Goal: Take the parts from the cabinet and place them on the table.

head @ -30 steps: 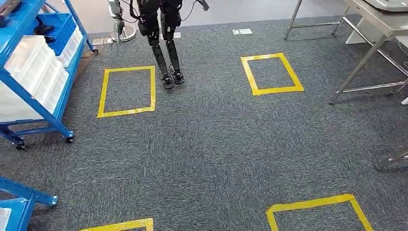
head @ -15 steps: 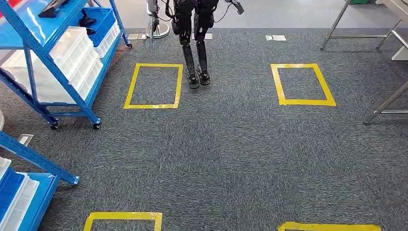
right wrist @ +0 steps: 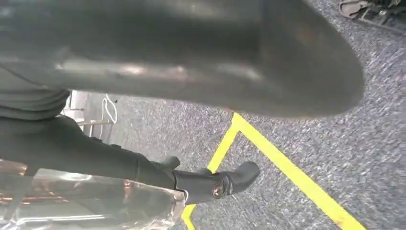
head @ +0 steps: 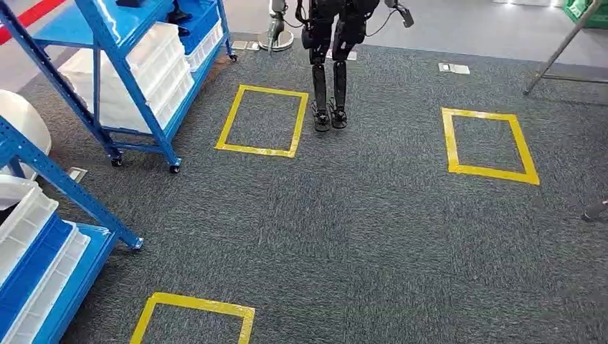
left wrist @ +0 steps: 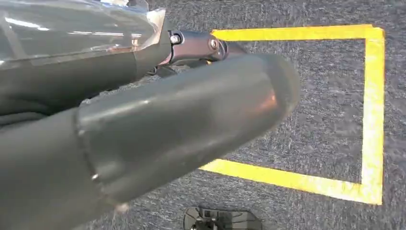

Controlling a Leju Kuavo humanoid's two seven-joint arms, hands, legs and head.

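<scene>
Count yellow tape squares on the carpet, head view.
3: one beside the other robot's feet, one far right, one at the bottom edge, cut off. More may lie outside the frame.

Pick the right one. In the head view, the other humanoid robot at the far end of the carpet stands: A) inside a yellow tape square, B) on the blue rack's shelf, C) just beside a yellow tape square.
C: the other robot's feet rest on bare carpet right beside the yellow tape square, outside its edge.
</scene>
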